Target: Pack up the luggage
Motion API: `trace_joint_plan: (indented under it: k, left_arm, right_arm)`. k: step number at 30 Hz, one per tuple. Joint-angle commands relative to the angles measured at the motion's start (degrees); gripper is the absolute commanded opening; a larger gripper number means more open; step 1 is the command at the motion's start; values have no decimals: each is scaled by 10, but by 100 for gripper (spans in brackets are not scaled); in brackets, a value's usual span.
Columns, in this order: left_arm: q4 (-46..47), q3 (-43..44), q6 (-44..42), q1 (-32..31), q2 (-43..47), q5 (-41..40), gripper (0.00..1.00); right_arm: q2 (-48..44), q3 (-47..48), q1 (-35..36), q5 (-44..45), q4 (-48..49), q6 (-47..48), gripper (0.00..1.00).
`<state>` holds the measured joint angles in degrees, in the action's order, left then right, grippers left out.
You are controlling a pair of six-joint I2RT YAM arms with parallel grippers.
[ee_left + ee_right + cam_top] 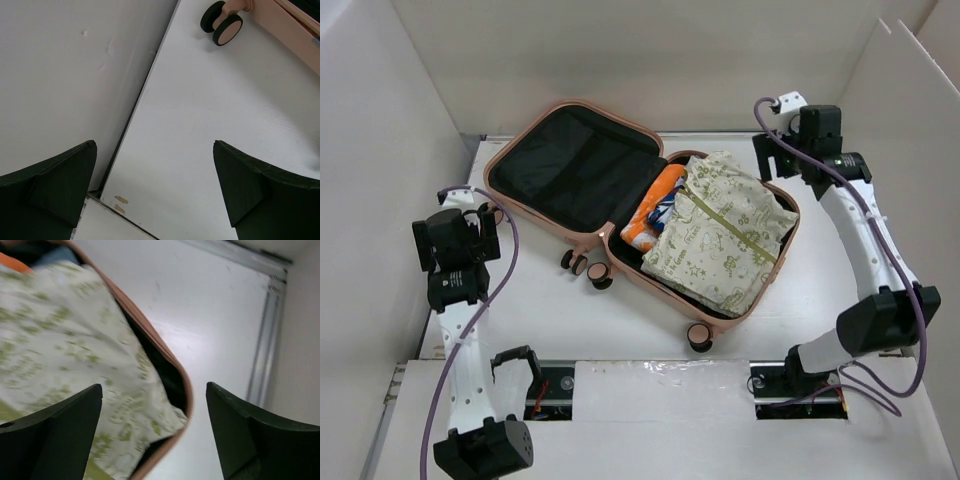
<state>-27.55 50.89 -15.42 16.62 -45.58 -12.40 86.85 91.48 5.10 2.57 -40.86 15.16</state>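
Top external view: the luggage (570,170) lies flat and open like a book on the desk (550,310), set on a diagonal, its empty black-lined half toward the far left and its filled half toward the near right. A cream cloth with a green print (720,235) covers most of the filled half, with an orange item (655,205) tucked in beside it along the hinge. My right hand (775,158) hangs over the far right corner of the filled half, jaws spread wide and holding nothing. The right wrist camera looks down on the pink rim and the edge of the cloth. That picture is blurred, so I can only say the cloth seems to sit inside the rim there. My left hand (488,222) waits just beside the outer edge of the empty half, also fully spread and empty, with a luggage wheel (222,22) ahead of it. If closing comes next, I judge the left arm the nearer one to swing that half over the hinge.
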Motion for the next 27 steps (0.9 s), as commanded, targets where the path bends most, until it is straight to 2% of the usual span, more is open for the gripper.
trace_joint_plan:
  k: [1, 3, 4, 7, 12, 15, 21, 24, 27]
  left_arm:
    - [32, 25, -13, 2, -7, 12, 100]
    - [37, 32, -13, 2, -14, 12, 100]
    - [37, 32, -13, 2, -23, 12, 100]
    - [43, 39, -13, 2, -44, 12, 100]
    - [54, 58, -8, 2, -86, 12, 100]
    - [60, 70, -8, 2, -101, 12, 100]
    - [72, 95, -13, 2, -133, 27, 100]
    - [72, 117, -13, 2, -161, 27, 100]
    - [77, 132, -1, 2, -197, 33, 100]
  right_arm:
    - [1, -15, 53, -57, 77, -35, 86]
    - [23, -21, 68, -88, 104, -49, 68]
    - [50, -21, 82, -98, 133, -62, 53]
    - [97, -21, 94, -148, 201, -80, 45]
    - [222, 5, 105, -175, 246, -115, 42]
    - [267, 10, 112, -186, 246, -115, 41]
    - [266, 10, 105, -204, 260, -102, 41]
    - [241, 18, 88, -197, 245, -87, 51]
    - [211, 42, 65, -197, 224, -82, 71]
